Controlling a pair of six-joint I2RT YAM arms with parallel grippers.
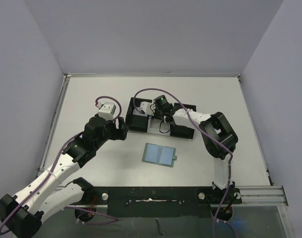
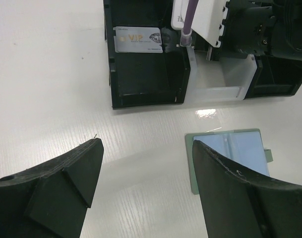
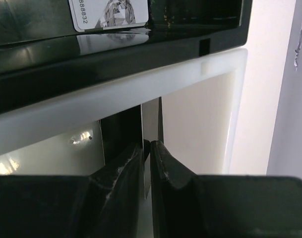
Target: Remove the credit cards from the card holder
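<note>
Well, from where I stand the white table (image 1: 91, 99) takes up most of the scene, and the black-and-clear tray (image 2: 146, 84) sits toward its middle. The left gripper (image 2: 147, 153) hangs just off the tray's near left corner, its jaws spread wide with nothing between them, only bare tabletop below. The right gripper (image 3: 148, 147) is down inside the tray's clear middle compartment. The card holder (image 1: 159, 154) lies flat on the table on the near side of the tray, a little apart from it. It is opened out with its pale blue pockets facing up and its small tab on the right. A silver VIP card (image 2: 138, 39) lies at the far end of the tray's black left compartment. A thin pale card (image 3: 151, 119) stands on edge in the middle compartment, pinched between the right gripper's nearly closed jaws.
</note>
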